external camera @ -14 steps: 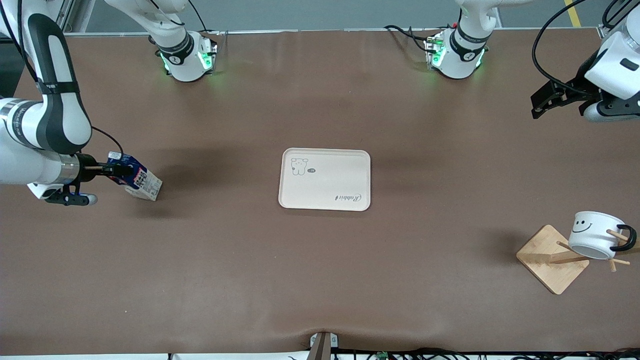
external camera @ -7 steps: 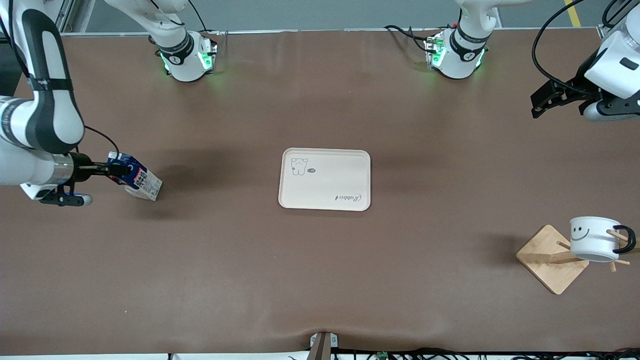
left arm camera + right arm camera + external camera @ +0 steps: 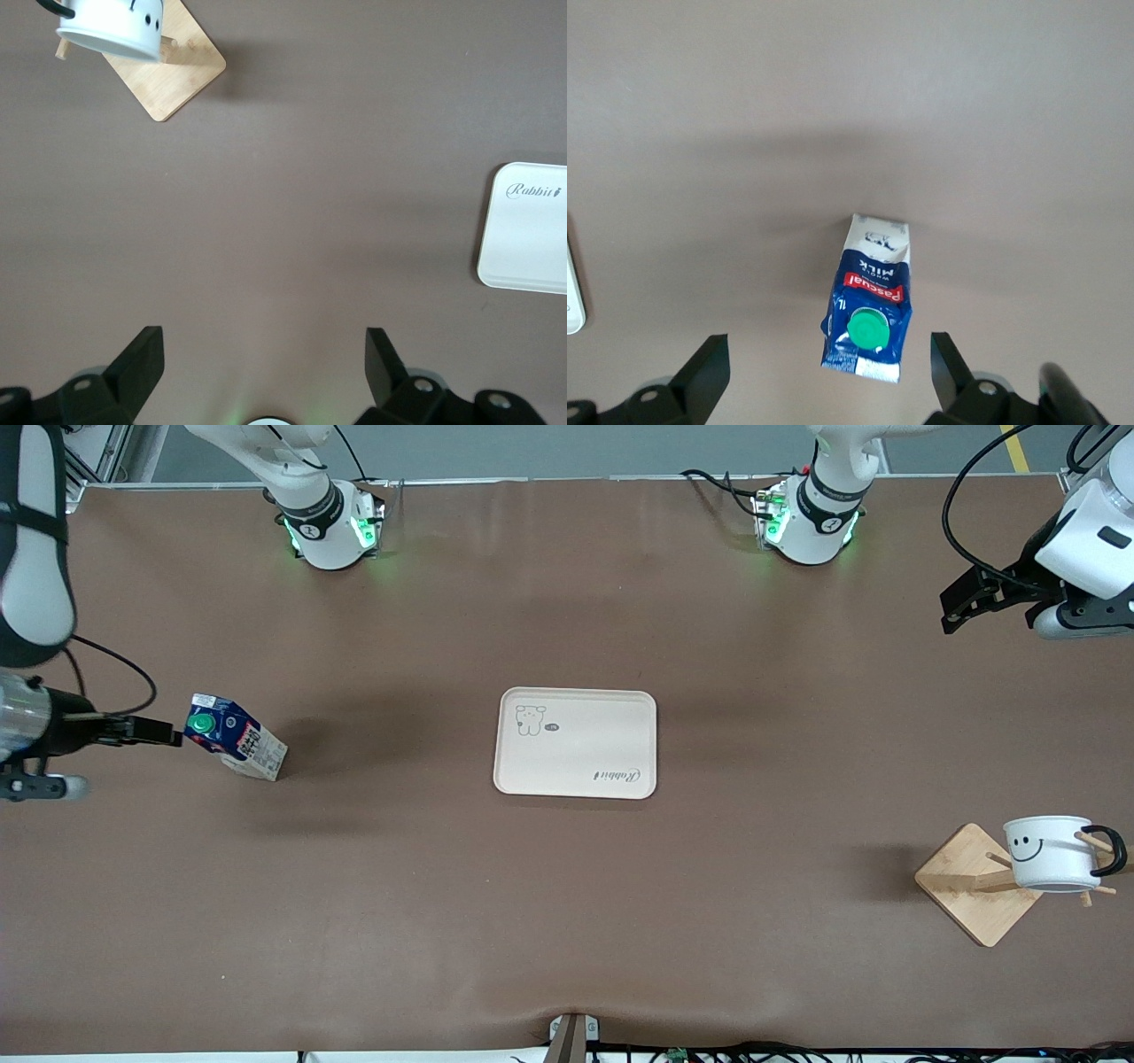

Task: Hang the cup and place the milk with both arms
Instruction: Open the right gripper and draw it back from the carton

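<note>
The milk (image 3: 236,740), a blue and white carton with a green cap, stands on the brown table toward the right arm's end, apart from the tray (image 3: 576,741). My right gripper (image 3: 166,732) is open and empty well above the carton; the right wrist view shows the milk (image 3: 868,305) between and ahead of the spread fingers of the right gripper (image 3: 830,359). The white smiley cup (image 3: 1048,851) hangs by its black handle on a peg of the wooden rack (image 3: 970,881). My left gripper (image 3: 955,609) is open and empty, high over the left arm's end.
The cream tray sits at the table's middle, also in the left wrist view (image 3: 530,232). The cup (image 3: 113,25) and rack base (image 3: 182,75) show in the left wrist view too. Brown table surface lies between milk, tray and rack.
My right gripper drew back from the milk toward the right arm's end. The carton stays on the table. The cup swung on its peg.
</note>
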